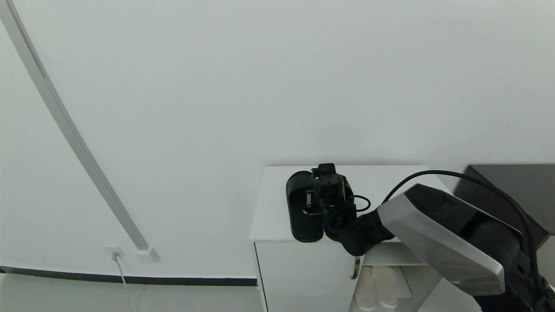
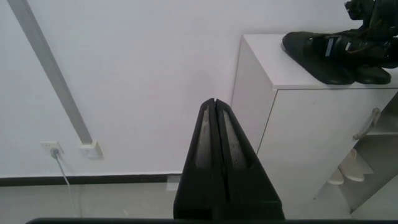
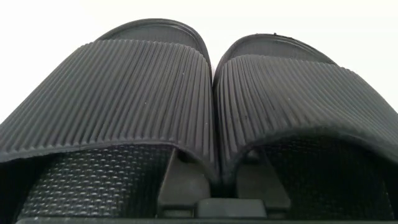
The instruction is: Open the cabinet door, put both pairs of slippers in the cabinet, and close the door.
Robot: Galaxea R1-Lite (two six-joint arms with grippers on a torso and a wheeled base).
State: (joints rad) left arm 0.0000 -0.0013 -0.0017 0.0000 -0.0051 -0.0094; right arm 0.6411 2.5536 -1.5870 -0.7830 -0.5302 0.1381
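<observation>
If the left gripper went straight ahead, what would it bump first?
Probably the white wall, close beside the cabinet. Nothing stands between it and the left gripper, though depth is hard to judge.

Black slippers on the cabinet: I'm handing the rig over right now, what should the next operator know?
Right hand: shut on the black slippers, a finger in each, at the front edge of the cabinet top.
Left hand: shut, empty, away from the cabinet.
Done: cabinet open on its right side; white slippers inside.
Left: put the black pair inside, close the door.
</observation>
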